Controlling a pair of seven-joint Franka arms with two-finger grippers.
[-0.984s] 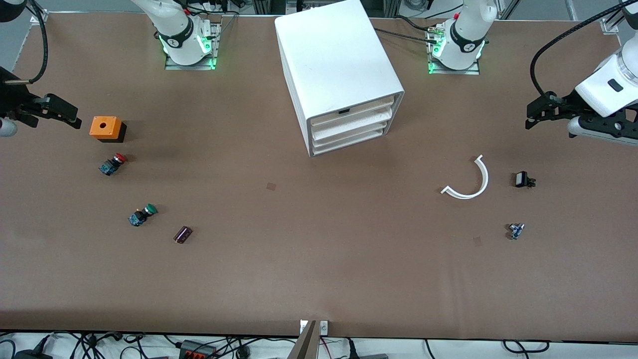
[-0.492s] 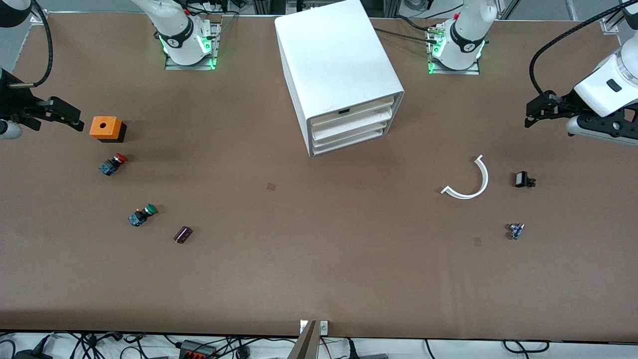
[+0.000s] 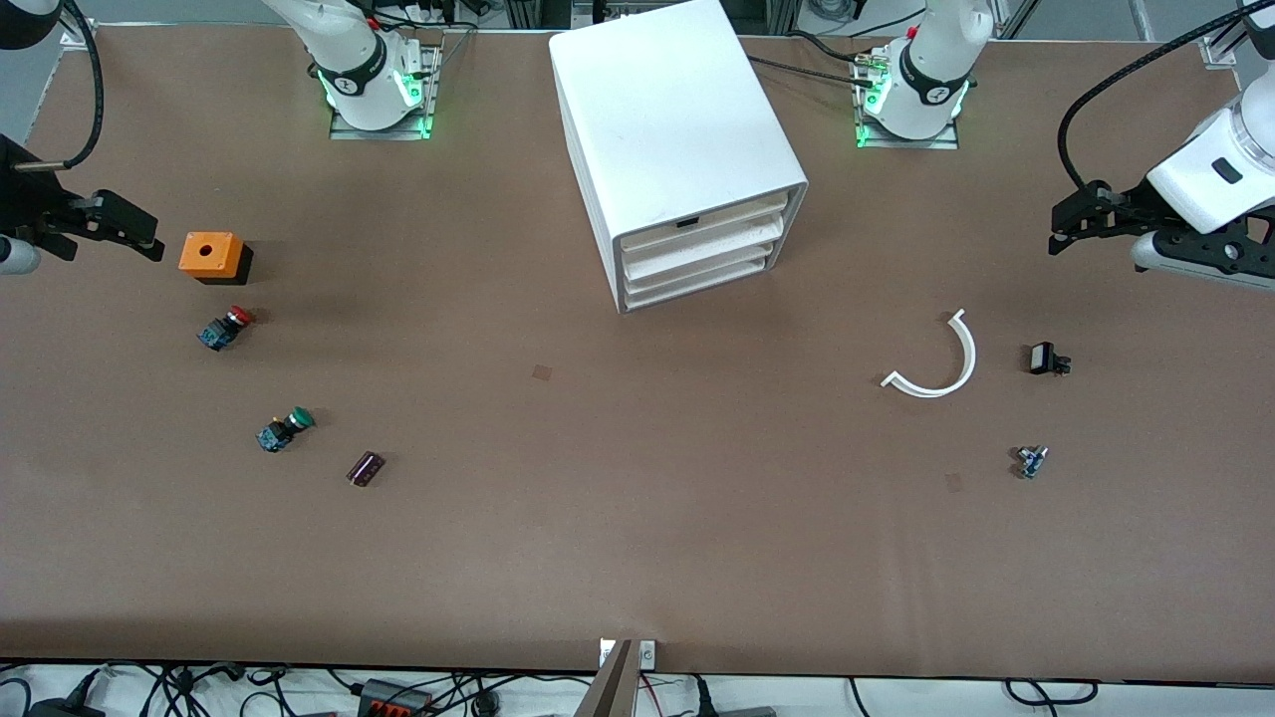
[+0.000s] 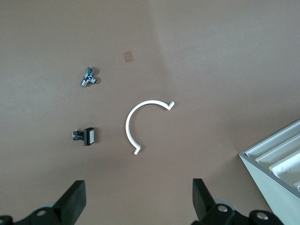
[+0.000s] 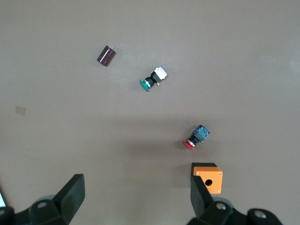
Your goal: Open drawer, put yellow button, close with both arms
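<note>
A: Drawers [image 3: 697,251], top centre of frame?
B: All shut. Yellow button in view. On counter [image 3: 637,518], upper frame, right arm's end.
A: Grippers?
B: Right gripper [image 3: 134,231] beside button, left gripper [image 3: 1071,221] at left arm's end. Fingers spread, nothing between them. Barely shifted this second, so stage unsettled.
</note>
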